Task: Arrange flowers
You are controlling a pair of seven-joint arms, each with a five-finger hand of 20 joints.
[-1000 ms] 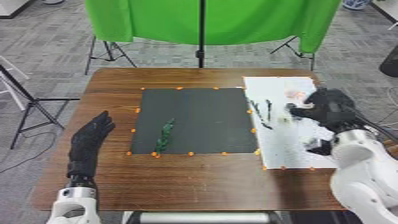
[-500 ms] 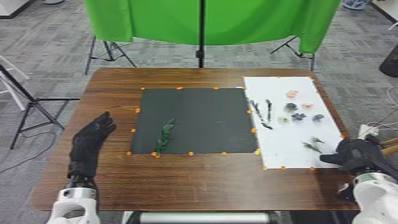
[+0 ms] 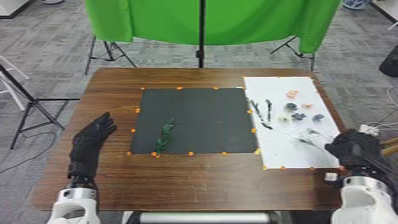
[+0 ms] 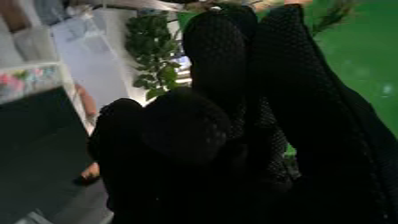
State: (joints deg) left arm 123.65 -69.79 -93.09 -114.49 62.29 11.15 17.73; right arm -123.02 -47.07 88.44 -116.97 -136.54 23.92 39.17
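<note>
In the head view my left hand (image 3: 91, 137) lies over the table left of the dark mat, fingers straight. My right hand (image 3: 355, 147) is at the white sheet's right edge, holding a thin green sprig (image 3: 306, 142). The right wrist view shows my right hand (image 4: 289, 100) with fingers curled closed; a thin green sprig is in its grasp. A green leafy stem (image 3: 165, 136) lies on the mat's lower left part. On the white sheet are a pink flower (image 3: 292, 93), a dark blue flower (image 3: 291, 106), other small blooms and dark twigs (image 3: 258, 110).
The dark mat (image 3: 200, 117) and white sheet (image 3: 306, 159) lie side by side on the brown table (image 3: 204, 182), with orange markers along their edges. A green cloth (image 3: 151, 22) hangs on a stand behind the table.
My right hand has drawn back from above the flowers to the sheet's right edge, uncovering them, and has since shifted slightly away from the front. My left hand has stayed still.
</note>
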